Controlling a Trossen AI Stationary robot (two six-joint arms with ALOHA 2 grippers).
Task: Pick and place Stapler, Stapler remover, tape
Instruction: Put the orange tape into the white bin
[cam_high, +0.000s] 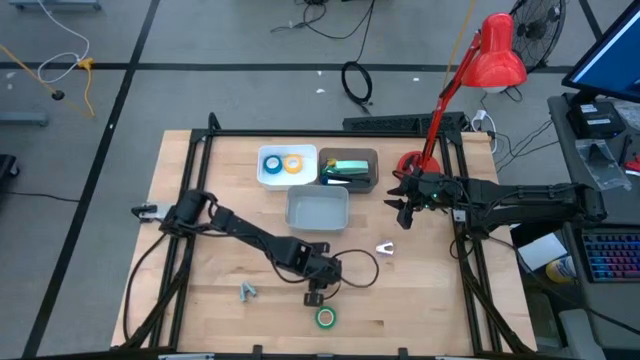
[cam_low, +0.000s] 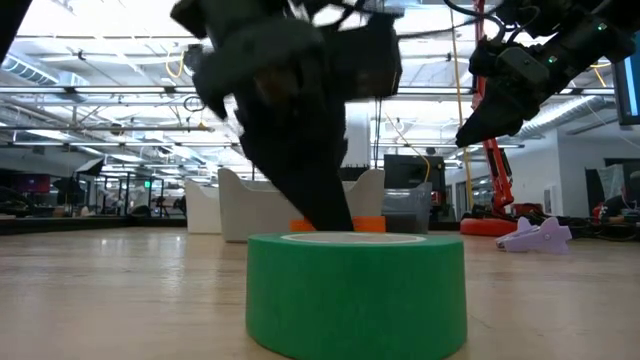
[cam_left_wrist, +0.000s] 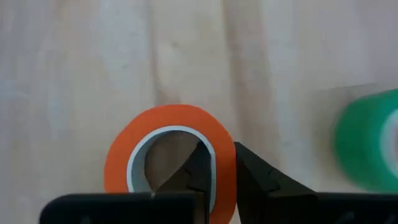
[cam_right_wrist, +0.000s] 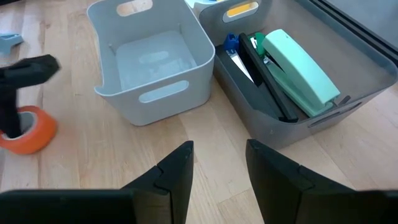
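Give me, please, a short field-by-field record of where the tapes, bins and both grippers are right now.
left gripper: shut on the orange tape, one finger inside the ring, one outside
green tape: on the table, near its front edge
yellow tape and blue tape: in the white bin
light grey bin: empty
dark grey bin: holds the stapler
right gripper: open, above the table beside the bins

Pale wooden table (cam_high: 420, 290), smooth matt plastic bin (cam_right_wrist: 149, 62), glossy orange-red tape (cam_left_wrist: 168, 152).

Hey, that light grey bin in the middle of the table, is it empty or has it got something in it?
Empty. The right wrist view looks into the light grey bin and shows only its bare floor; the high view shows nothing inside it either.
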